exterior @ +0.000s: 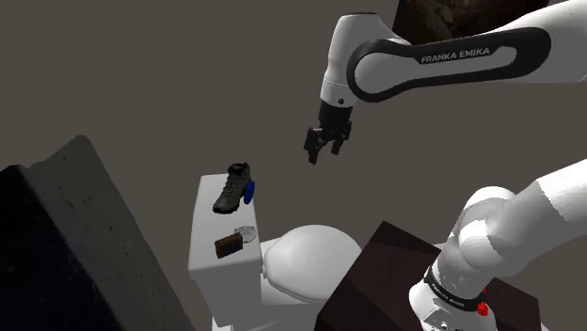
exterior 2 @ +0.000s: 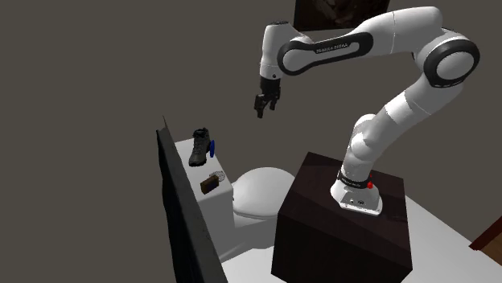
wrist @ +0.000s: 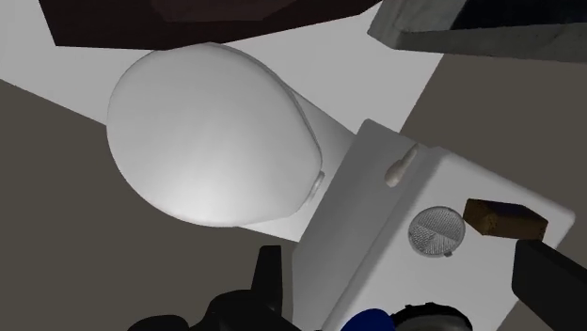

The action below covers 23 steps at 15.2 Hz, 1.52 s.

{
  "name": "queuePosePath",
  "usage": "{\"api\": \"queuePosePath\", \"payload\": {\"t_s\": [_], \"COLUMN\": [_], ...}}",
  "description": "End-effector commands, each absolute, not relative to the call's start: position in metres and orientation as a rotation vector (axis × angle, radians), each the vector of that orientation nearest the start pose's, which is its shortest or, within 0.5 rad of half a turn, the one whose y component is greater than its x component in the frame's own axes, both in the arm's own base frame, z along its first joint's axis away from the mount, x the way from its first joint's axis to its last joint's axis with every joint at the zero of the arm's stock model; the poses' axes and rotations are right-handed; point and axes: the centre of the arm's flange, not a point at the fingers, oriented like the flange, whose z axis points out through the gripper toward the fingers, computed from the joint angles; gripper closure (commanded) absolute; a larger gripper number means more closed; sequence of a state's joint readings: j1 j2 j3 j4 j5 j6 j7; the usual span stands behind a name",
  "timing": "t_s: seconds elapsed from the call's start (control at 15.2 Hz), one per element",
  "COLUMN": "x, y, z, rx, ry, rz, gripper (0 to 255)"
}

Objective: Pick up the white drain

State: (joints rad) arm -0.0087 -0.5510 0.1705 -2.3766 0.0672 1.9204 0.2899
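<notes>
Fingers (wrist: 270, 282) of the hand (exterior: 323, 146) stand wide apart, holding nothing, high in the air above the toilet (exterior: 306, 254). Well below, the white drain (exterior: 246, 231), a small round meshed disc, lies flat on the cistern lid (exterior: 205, 212), just beside a brown block (exterior: 228, 245) and near a boot (exterior: 233, 188) and a blue thing (exterior: 249, 192). Descent should probably be straight down and centred on the disc, with the fingers turned so neither lands on the block, closing across its rim only once low enough.
</notes>
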Motion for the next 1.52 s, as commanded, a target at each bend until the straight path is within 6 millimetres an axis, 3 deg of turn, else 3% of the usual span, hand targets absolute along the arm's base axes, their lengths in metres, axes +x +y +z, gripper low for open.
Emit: {"api": "queuePosePath", "payload": {"t_s": [0.0, 0.73, 1.45], "x": [0.406, 0.492, 0.583], "y": [0.089, 0.143, 0.182], "z": [0.507, 0.398, 0.286], "rx": [-3.129, -3.106, -3.059], "ry": [0.316, 0.577, 0.836], "rz": [-0.136, -0.078, -0.019], "gripper": [0, 0, 0]}}
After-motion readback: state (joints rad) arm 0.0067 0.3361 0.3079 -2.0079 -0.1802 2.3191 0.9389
